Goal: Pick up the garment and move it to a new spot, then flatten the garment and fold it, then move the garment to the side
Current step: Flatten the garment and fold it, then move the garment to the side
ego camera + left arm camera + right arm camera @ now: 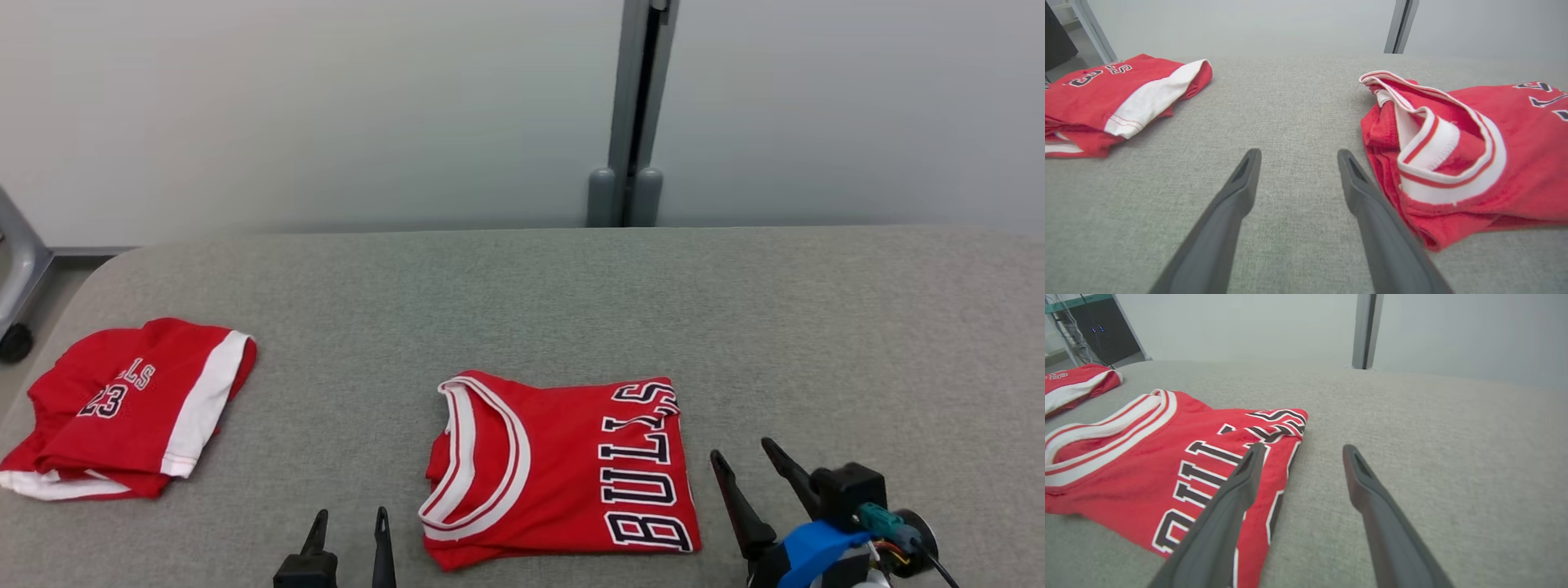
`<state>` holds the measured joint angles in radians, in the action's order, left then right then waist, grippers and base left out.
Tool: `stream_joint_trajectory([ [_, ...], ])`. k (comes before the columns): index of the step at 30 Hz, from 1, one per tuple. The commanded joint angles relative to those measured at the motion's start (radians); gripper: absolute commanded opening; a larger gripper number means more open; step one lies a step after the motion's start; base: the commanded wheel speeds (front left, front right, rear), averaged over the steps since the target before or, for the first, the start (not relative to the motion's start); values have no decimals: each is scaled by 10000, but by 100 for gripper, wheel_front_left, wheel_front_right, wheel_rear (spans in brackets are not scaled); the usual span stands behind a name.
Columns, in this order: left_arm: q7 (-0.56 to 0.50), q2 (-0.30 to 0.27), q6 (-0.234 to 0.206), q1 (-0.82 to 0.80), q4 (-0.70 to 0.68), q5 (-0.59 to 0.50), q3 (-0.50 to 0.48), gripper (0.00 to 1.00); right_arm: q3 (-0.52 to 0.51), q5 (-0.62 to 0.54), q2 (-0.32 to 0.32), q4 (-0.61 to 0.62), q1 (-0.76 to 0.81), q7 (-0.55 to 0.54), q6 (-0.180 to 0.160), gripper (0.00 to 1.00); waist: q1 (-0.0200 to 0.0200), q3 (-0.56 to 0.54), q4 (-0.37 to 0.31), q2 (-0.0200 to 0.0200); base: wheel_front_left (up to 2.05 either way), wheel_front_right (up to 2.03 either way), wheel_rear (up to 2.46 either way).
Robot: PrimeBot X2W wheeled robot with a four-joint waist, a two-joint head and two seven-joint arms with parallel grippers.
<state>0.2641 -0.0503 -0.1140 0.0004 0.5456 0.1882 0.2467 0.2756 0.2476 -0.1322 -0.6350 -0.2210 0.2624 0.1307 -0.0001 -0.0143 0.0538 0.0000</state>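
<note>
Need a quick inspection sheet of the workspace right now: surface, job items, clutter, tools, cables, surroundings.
Surface: grey fabric tabletop, flat, no stains seen.
Job's things: red Bulls jersey, folded, lying flat near the front edge between the two tools.
Clutter: second red garment, folded, at the robot's left, apart from the jersey.
Tools: left tool open, holding nothing, beside the collar; right tool open, holding nothing, beside the lettered edge.
Cables: short wires at the right wrist.
Surroundings: pale wall, grey post, wheeled frame at far left.
</note>
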Motion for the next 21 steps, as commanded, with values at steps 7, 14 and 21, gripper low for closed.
stream_joint_trajectory([
  [7, 1, -3, 55, 223, -346, -454, -53, 100, -1503, -687, 366, 330, 1123, 28, 0, 100, 1, -285, -668, 0, 0, 0, 0],
  [14, 1, -5, -74, 506, -663, -596, -67, 100, -1953, -1025, 675, 522, 1478, 28, 0, 100, 1, -307, -807, 0, 0, 0, 0],
  [21, 1, -5, 61, 308, -617, -644, 104, 100, -1664, -746, 786, 361, 1005, 29, 0, 100, 1, -95, -474, 0, 0, 0, 0],
])
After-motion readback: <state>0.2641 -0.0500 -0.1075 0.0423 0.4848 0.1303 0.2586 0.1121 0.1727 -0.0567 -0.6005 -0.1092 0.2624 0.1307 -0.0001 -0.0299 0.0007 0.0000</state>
